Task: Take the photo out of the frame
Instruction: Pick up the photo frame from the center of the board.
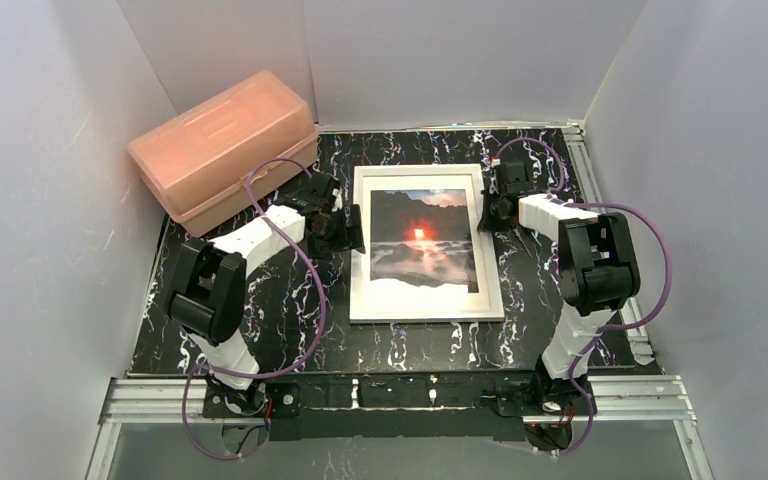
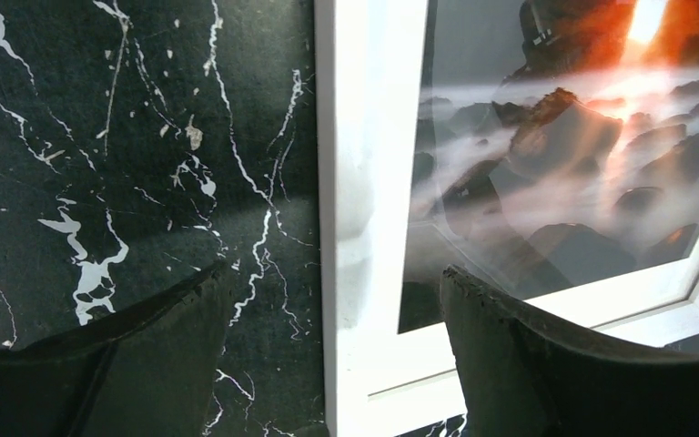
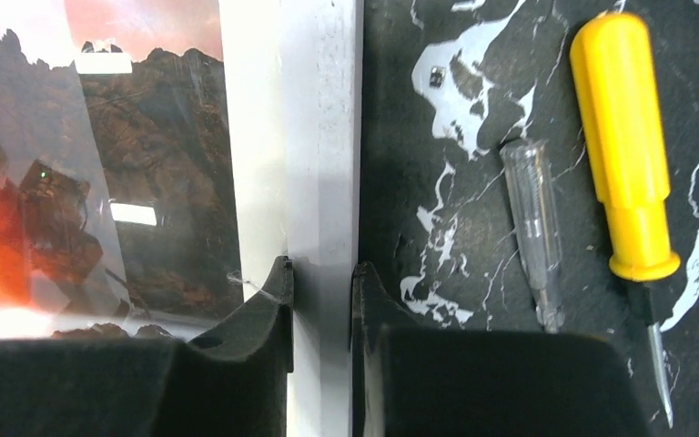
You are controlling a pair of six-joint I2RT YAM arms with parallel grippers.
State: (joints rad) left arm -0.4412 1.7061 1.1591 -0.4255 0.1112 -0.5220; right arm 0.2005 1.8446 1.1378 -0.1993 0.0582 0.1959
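The frame (image 1: 420,308) lies flat and face up in the middle of the table, a thin white border around a white mat. Behind its glass sits the photo (image 1: 422,235), an orange-red glow over mist and dark rocks. My left gripper (image 1: 352,228) is open and straddles the frame's left edge (image 2: 364,182), one finger over the table and the other over the border; its midpoint (image 2: 337,271) is above the table, just left of the frame. My right gripper (image 1: 490,205) is shut on the frame's right border (image 3: 323,137), with its fingertips (image 3: 322,269) pressed against both sides of that rail.
A pink plastic box (image 1: 222,150) stands at the back left corner. Right of the frame, beside my right gripper, lie a yellow-handled screwdriver (image 3: 621,137) and a clear-handled tool (image 3: 532,228). White walls enclose the black marbled table (image 1: 290,330).
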